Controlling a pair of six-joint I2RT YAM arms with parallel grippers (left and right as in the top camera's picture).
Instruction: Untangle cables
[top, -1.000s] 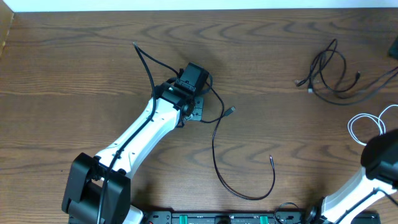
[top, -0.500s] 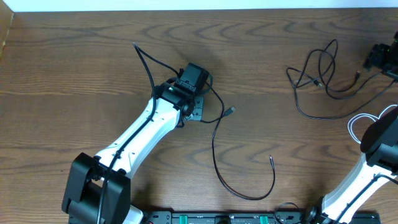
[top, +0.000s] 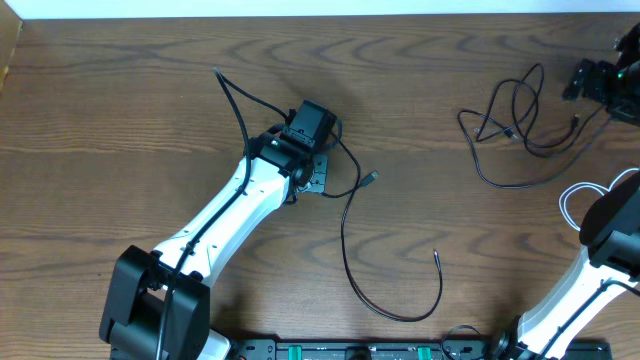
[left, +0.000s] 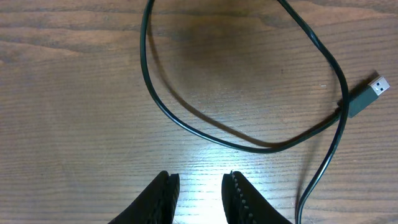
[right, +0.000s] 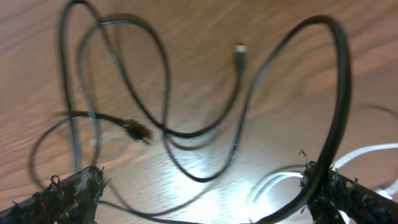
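Observation:
A long black cable (top: 344, 232) snakes across the table's middle, with its USB plug (top: 372, 177) beside my left wrist (top: 305, 130). In the left wrist view the cable's loop (left: 186, 115) and plug (left: 370, 92) lie ahead of my left gripper (left: 200, 177), whose jaws stand slightly apart over bare wood. A tangle of black cables (top: 515, 110) lies at the back right, with a white cable (top: 585, 195) below it. My right gripper (top: 592, 80) hovers just right of the tangle, open wide (right: 199, 173). A blurred black strand (right: 339, 93) runs past its right finger; whether they touch I cannot tell.
The table's far edge (top: 320, 14) runs along the top. A black rail (top: 350, 350) and both arm bases (top: 155, 310) sit at the front edge. My right arm (top: 610, 250) rises at the right, close to the white cable.
My right gripper has come into view from the right edge and moved a little left. The black tangle has spread leftwards. The left arm and long cable have not moved.

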